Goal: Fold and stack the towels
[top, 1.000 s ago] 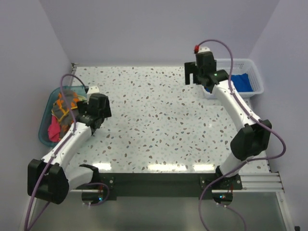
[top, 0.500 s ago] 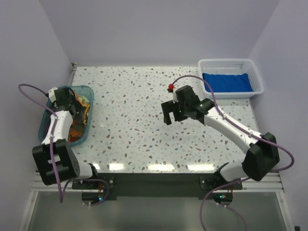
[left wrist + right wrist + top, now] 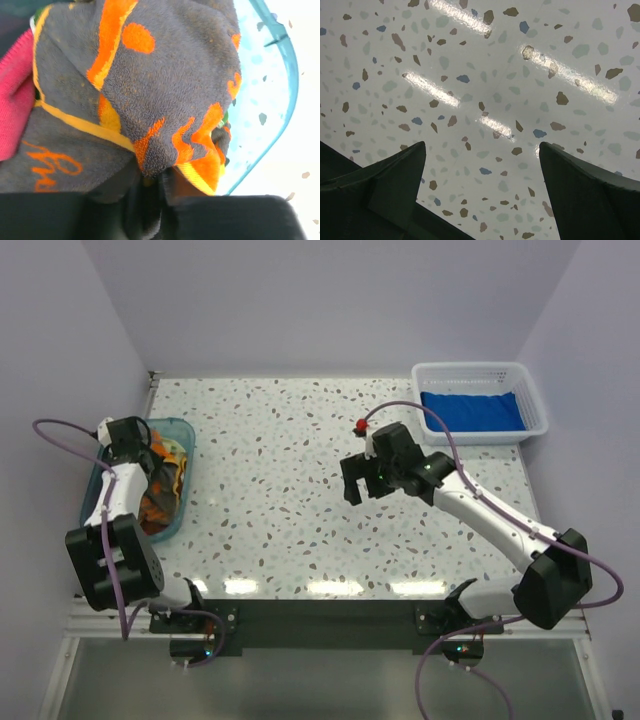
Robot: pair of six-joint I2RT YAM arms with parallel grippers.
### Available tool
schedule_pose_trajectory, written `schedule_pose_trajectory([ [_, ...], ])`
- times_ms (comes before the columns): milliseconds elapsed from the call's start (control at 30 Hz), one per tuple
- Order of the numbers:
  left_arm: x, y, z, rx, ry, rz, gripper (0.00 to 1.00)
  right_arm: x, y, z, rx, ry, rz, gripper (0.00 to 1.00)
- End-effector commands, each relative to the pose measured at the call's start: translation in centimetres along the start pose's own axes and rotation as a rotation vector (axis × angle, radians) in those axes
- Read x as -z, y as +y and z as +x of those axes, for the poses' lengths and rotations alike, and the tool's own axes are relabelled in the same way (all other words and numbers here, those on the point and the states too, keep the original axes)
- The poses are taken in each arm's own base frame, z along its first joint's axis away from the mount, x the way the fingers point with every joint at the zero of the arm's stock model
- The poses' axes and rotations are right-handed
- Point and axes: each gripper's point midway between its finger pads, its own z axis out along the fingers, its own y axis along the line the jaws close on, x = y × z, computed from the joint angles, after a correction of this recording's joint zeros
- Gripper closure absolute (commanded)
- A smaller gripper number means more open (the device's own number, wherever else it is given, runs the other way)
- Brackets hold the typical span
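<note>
My left gripper (image 3: pixel 152 189) pinches the orange-and-grey towel (image 3: pixel 165 75) in the teal tub (image 3: pixel 281 100); my right gripper (image 3: pixel 482 146) gapes above the table (image 3: pixel 470 65).

Counter (image 3: pixel 300 490): glossy speckled terrazzo-look top, smooth enough to throw back the ceiling lights as bright streaks. Orange-and-grey towel (image 3: pixel 165 75): proper terry cloth, nubbly looped pile, totally matt, with a flatter woven orange band along the hem. Pink towel (image 3: pixel 15 95) beside it, same fuzzy cloth. Teal tub (image 3: pixel 260 105): thin see-through plastic, slick and shiny. White basket (image 3: pixel 533 405): hard mesh plastic, slight sheen. Blue towel (image 3: pixel 470 410) inside, soft matt cloth. Fingers (image 3: pixel 580 190) of the right claw (image 3: pixel 482 145): dark, matt, a bit grainy, plastic by the look of it. Arm shells (image 3: pixel 490 510): smooth white plastic, glossy-ish.
</note>
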Motion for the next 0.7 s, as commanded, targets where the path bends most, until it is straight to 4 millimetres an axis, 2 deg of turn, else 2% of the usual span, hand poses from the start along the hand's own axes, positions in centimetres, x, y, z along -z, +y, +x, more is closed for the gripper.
schedule_pose_trajectory([
  [0,2.3,-1.6,-2.6,0.026,-0.099,0.092,0.86,0.5,0.3,0.3,0.012,-0.010,-0.014,0.01],
  [67,3.6,-1.9,-3.6,0.017,-0.128,0.108,0.99,0.3,0.2,0.6,0.013,-0.005,-0.014,0.02],
  [233,6.3,-2.3,-5.7,-0.024,-0.189,0.130,1.00,0.3,0.3,0.5,0.015,0.006,-0.015,0.01],
  [333,8.6,-3.7,-7.4,-0.062,-0.238,0.181,1.00,0.7,0.4,0.1,0.014,-0.013,-0.018,0.01],
  [367,9.8,-5.5,-7.8,-0.092,-0.251,0.230,1.00,1.0,0.4,-0.1,0.015,-0.024,-0.019,0.01],
  [433,11.3,-7.7,-7.7,-0.159,-0.261,0.276,1.00,1.2,0.2,-0.3,0.016,-0.036,-0.009,0.01],
  [467,12.7,-9.4,-8.4,-0.180,-0.286,0.312,1.00,1.3,0.2,-0.4,0.015,-0.042,-0.006,0.01],
  [500,13.9,-11.7,-6.9,-0.232,-0.263,0.372,1.00,1.5,0.0,-0.6,0.015,-0.054,0.005,0.02],
  [567,15.8,-14.6,-6.0,-0.264,-0.256,0.459,1.00,1.7,-0.2,-1.0,0.012,-0.072,0.016,0.01],
  [600,17.2,-16.6,-4.5,-0.298,-0.236,0.525,1.00,2.1,-0.2,-1.2,0.010,-0.089,0.019,0.01],
  [633,18.1,-17.6,-4.0,-0.310,-0.234,0.561,1.00,2.4,-0.5,-1.4,0.011,-0.101,0.038,0.02],
  [667,20.1,-19.6,-2.8,-0.336,-0.224,0.641,1.00,2.7,-0.7,-1.6,0.010,-0.114,0.049,0.01],
])
